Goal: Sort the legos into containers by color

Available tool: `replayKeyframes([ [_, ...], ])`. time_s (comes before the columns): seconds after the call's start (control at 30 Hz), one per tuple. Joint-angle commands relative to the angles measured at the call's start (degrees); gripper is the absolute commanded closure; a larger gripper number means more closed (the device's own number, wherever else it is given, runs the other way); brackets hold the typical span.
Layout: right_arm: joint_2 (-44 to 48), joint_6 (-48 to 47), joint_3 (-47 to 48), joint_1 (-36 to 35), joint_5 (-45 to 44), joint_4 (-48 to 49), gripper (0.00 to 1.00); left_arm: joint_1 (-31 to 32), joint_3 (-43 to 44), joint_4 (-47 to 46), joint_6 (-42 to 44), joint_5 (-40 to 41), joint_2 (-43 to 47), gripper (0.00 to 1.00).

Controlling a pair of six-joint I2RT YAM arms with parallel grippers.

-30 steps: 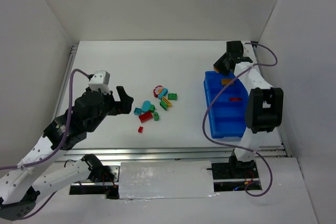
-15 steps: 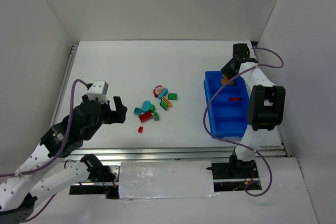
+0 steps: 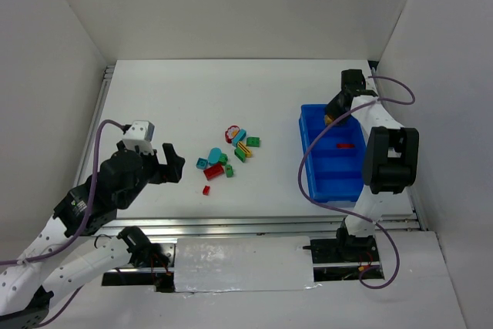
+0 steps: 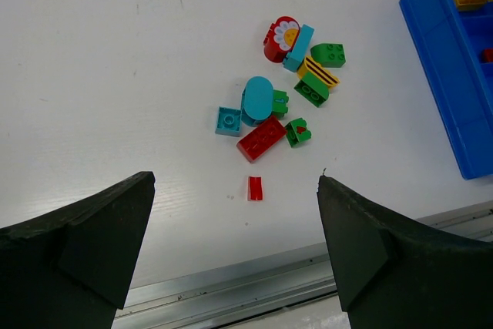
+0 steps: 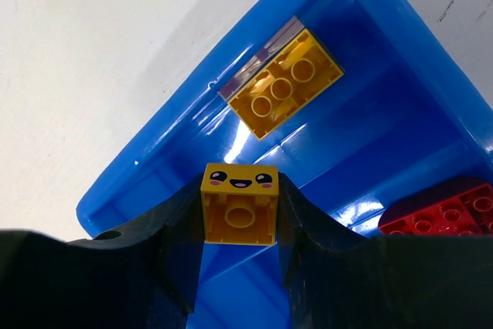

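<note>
Just now a yellow brick (image 5: 239, 213) with a printed smiling face is pinched by its sides in the narrow right pincer (image 5: 239, 225). It hangs over the topmost compartment of the blue tray (image 5: 154, 152), at the right of the top view. A second yellow brick (image 5: 281, 82) lies in that compartment, and a red brick (image 5: 439, 209) lies in the next. A purple cable (image 3: 306, 161) loops over the tray's left rim. At mid-frame on the white surface (image 3: 192, 90) the loose legos (image 4: 277, 90) lie clustered, among them a red piece with a daisy print (image 4: 281, 36). One small red piece (image 4: 255, 187) lies apart below them. The left pincer (image 4: 233, 213) hangs wide and empty at lower left.
</note>
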State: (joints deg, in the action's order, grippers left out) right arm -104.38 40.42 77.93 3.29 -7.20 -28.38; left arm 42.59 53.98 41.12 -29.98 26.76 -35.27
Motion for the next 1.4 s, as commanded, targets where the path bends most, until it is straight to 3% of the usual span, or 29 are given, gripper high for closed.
replayKeyframes([
  [0.0, 3.39, -0.35, -0.85, 0.49, -0.01, 1.40, 0.92, 0.04, -0.36, -1.57, 0.88, 0.13, 0.02, 0.00],
  [0.77, 4.80, 0.09, -2.96, 2.16, 2.19, 2.89, 0.85, 0.39, -0.71, -1.92, 1.15, -1.01, -0.94, 0.00],
  [0.87, 4.45, 0.09, -3.14, 2.60, 2.63, 3.07, 0.76, 0.57, -0.63, -1.75, 1.15, -1.10, -1.29, 0.00],
  [1.0, 4.45, 0.44, -3.14, 2.69, 2.72, 3.33, 0.55, 0.83, -0.71, -1.66, 1.06, -0.84, -1.39, 0.00],
  [1.1, 4.01, 0.44, -2.70, 2.69, 2.54, 3.07, 0.51, 0.83, -0.71, -1.83, 1.15, -0.92, -1.30, 0.01],
  [1.3, 5.67, 0.97, -3.13, 2.77, 3.33, 2.89, 0.25, 0.83, -0.71, -1.93, 1.50, -1.71, -1.82, 0.01],
  [1.37, 8.04, 1.06, -3.57, 2.69, 3.86, 3.24, 0.23, 0.83, -0.71, -1.93, 1.50, -1.80, -1.91, 0.00],
])
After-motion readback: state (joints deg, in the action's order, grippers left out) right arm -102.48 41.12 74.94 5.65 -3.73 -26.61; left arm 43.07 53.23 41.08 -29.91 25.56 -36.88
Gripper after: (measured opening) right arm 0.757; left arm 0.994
